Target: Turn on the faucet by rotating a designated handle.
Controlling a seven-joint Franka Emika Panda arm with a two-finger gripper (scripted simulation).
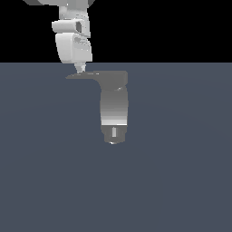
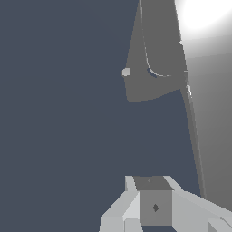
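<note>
Hanging over handle (image 1: 84, 75): gripper (image 1: 80, 69), tip at lever's top nr pointed end; fingers' state can't tell. Faucet (image 1: 114, 108) upright, grey, bright band.

The faucet (image 1: 114, 108) was grey metal, shaded darker at its top cap and fading to a bright near-white band lower down, with a darker stub carrying a pale slot below that. Its handle (image 1: 84, 75) was flat dark grey. Just above the handle, the gripper (image 1: 80, 69) was white with light-grey shading. The floor (image 1: 181, 172) beneath was a plain slate blue, the backdrop (image 1: 158, 27) behind black.
</note>
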